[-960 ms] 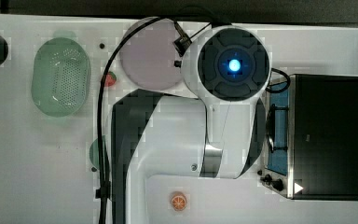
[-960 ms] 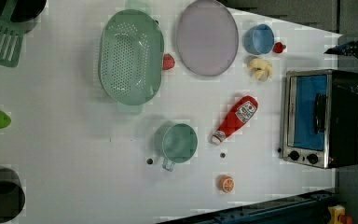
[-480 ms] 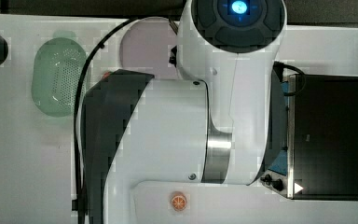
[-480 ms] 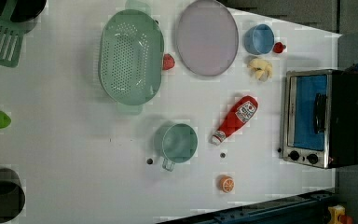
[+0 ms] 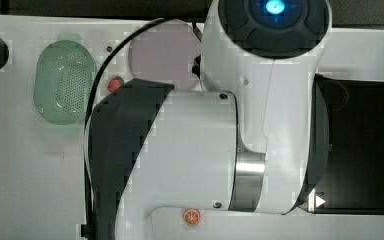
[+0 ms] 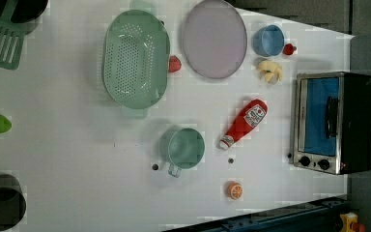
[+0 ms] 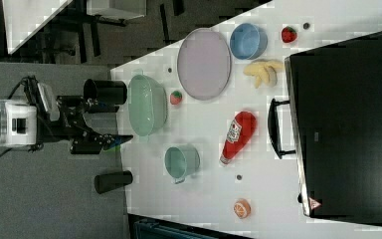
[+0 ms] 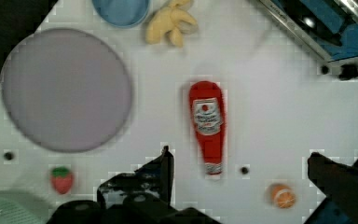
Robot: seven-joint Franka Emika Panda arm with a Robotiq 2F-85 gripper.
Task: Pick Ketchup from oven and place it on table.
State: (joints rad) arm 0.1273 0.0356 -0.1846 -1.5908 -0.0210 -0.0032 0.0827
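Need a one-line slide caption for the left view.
Ketchup lying on the white table between the green cup and the closed toaster oven.

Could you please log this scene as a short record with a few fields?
ketchup: lying flat on the table, cap toward the green cup
oven: door closed, at the left view's right
end effector: open, holding nothing, clear of the bottle
near ketchup: orange slice, bananas, lilac plate
task status: ketchup appears already out of the oven and placed
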